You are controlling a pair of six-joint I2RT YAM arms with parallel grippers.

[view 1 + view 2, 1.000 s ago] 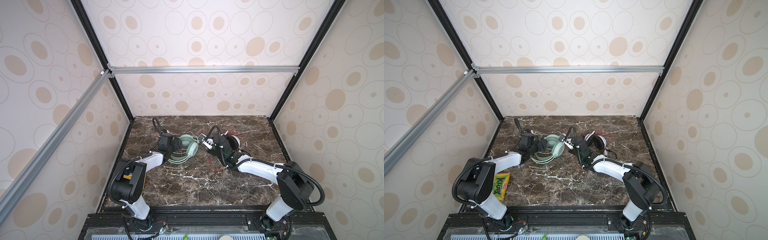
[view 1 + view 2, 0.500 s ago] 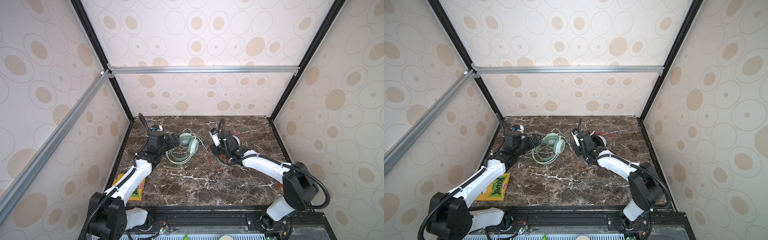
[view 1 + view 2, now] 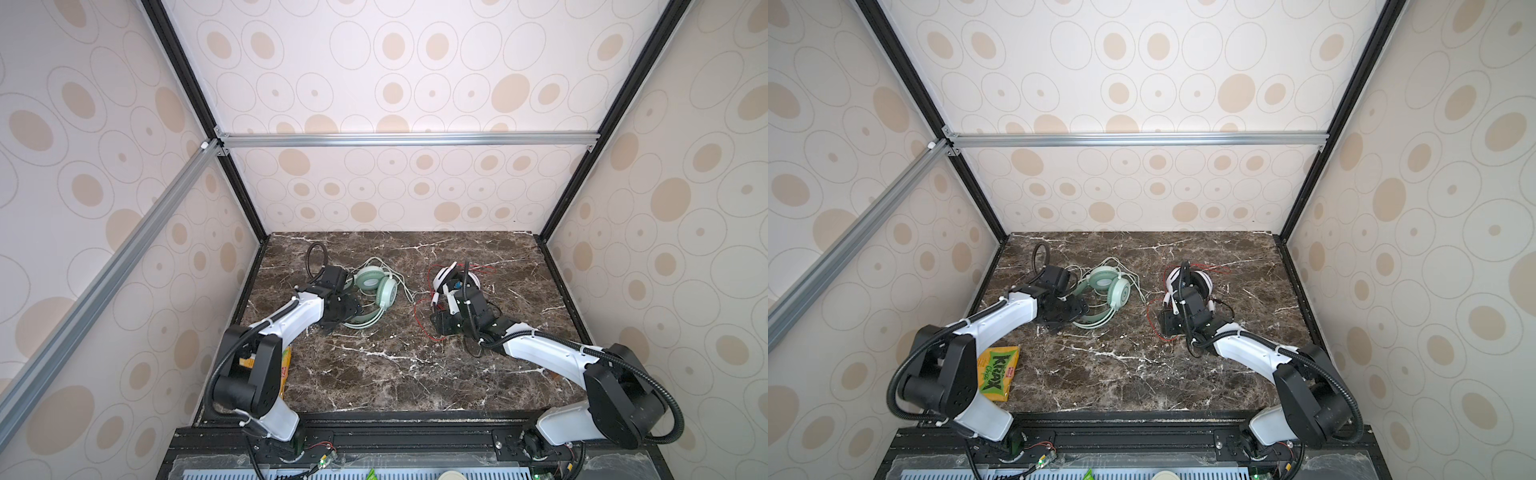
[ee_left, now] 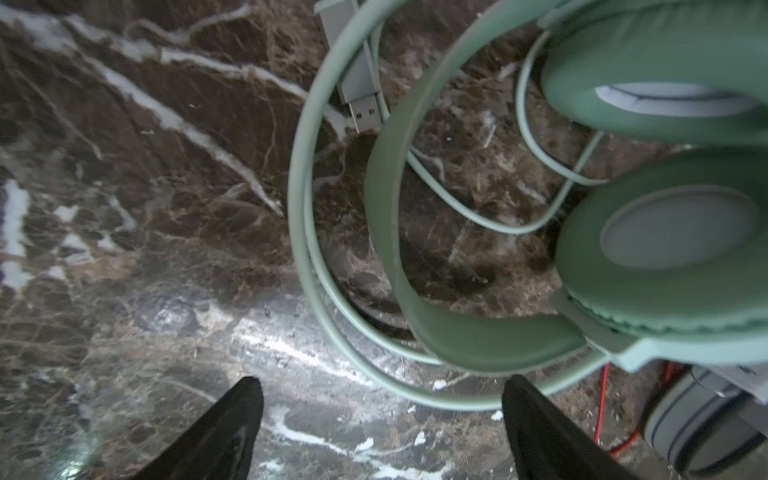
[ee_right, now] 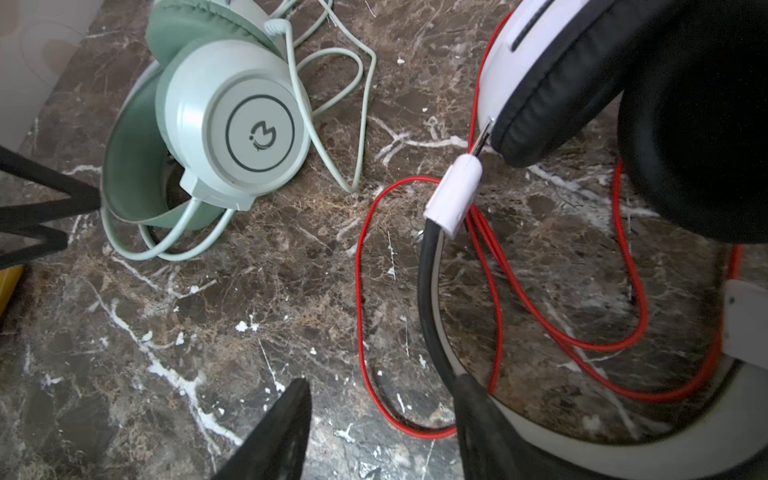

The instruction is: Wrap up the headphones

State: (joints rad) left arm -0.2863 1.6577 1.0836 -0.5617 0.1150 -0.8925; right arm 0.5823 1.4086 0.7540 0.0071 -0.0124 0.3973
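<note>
Presently we grip nothing: left jaws gape beside the mint headphones (image 3: pixel 385 292), right jaws gape astride the red cord (image 5: pixel 358 291), likely to gather slack.

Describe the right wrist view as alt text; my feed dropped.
The open right gripper has a loose loop of the red cord between its fingers, on the marble table beside the white-and-black headphones. The mint green headphones lie further off, their pale cord unwrapped.
</note>
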